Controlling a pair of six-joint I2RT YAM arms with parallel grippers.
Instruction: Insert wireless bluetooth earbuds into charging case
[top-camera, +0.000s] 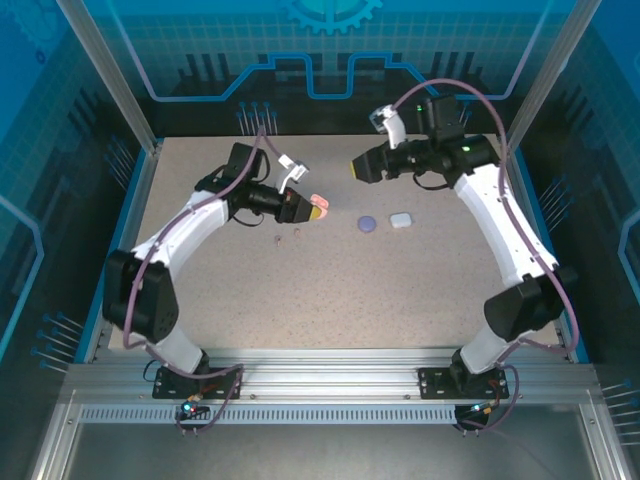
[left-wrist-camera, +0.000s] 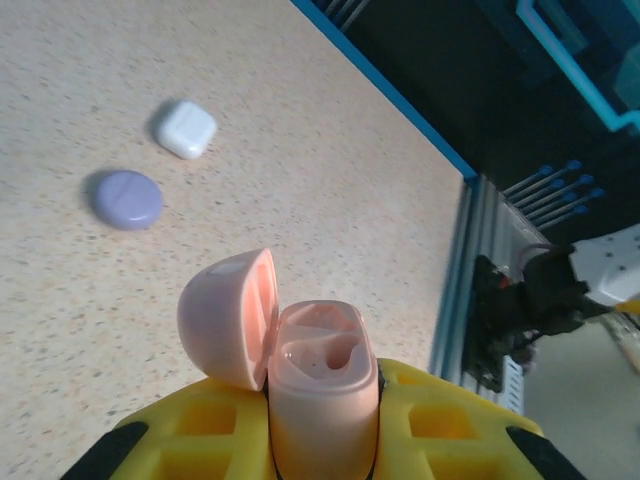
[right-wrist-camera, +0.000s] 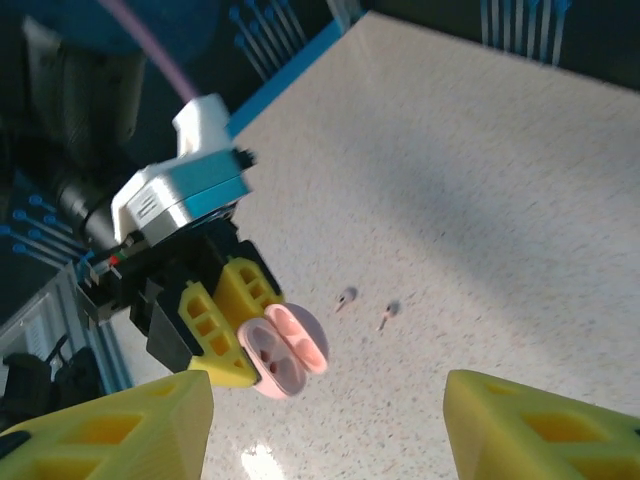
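- My left gripper (left-wrist-camera: 320, 435) is clamped tight on the pink case (left-wrist-camera: 322, 385). It pinches the lower body so the top sticks out past my fingertips, which I judge leaves the sockets free to reach.
- The lid (left-wrist-camera: 230, 315) stands swung open to one side, and the 2 hollow sockets look empty.
- I hold the case lifted off the table (top-camera: 330, 300), with its mouth turned toward my right gripper (top-camera: 357, 170), probably so that hand can work at it.
- My right gripper has its jaws spread wide with nothing between them. In its wrist view the pink case sits just ahead, between the 2 fingers.
- 2 tiny earbuds (right-wrist-camera: 347, 297) lie on the table beneath and just to one side of my left gripper, near each other but not touching. They are too small for me to tell their colour.
- A purple case (left-wrist-camera: 127, 198) and a white case (left-wrist-camera: 186, 128) lie shut on the table beyond my left fingertips, side by side and out of the way.
- I judge the free right hand must pick up an earbud next.
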